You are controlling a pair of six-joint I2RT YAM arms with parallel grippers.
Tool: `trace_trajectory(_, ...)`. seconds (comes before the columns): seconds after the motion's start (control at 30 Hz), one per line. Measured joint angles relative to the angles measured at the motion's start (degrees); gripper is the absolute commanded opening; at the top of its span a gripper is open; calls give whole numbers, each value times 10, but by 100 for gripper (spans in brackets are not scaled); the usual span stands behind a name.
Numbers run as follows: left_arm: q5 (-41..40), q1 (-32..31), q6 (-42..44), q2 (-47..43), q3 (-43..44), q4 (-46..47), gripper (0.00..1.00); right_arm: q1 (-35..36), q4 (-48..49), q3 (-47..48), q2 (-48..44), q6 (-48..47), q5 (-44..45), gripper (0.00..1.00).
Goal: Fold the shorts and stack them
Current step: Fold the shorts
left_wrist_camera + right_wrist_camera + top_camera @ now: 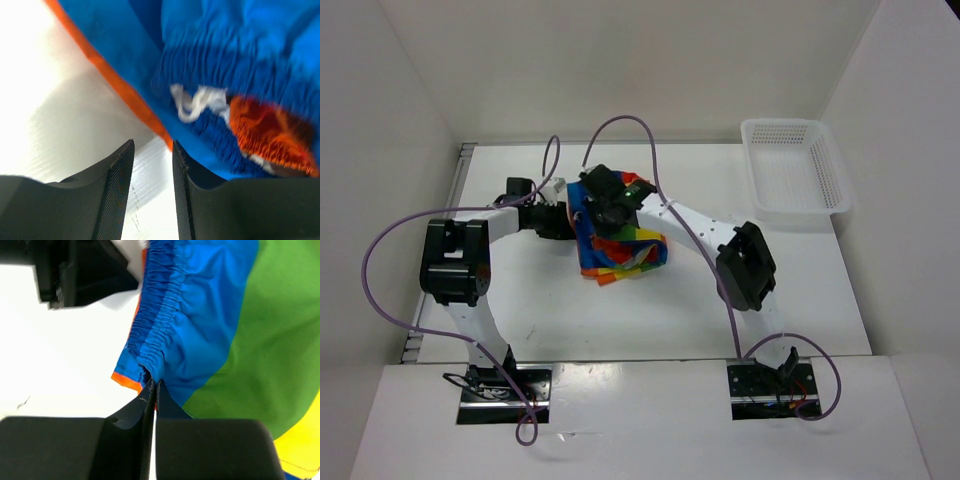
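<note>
The rainbow-striped shorts [625, 245] lie bunched on the white table between the two arms. My right gripper [153, 382] is shut on the blue elastic waistband of the shorts [210, 315]; in the top view it [610, 208] sits over the upper part of the heap. My left gripper [153, 145] is open, with bare table showing between its fingers. The orange-edged blue cloth of the shorts [240, 60] and the white drawstring [197, 100] lie just past its tips. In the top view it [568, 220] is at the left edge of the shorts.
A white plastic mesh basket [790, 170] stands at the back right of the table. White walls close in the table at the back and sides. The left arm's black wrist [75, 270] shows in the right wrist view's top left.
</note>
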Motion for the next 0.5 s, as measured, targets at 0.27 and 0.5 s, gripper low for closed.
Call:
trace_trajectory(0.27,3,3,0,0,-5,-1,44,30,5,0,23,-17,-39,22)
trace_trajectory(0.5,3,21,0,-11,-6,-14,48,31,12,-9,29,5,-28,77)
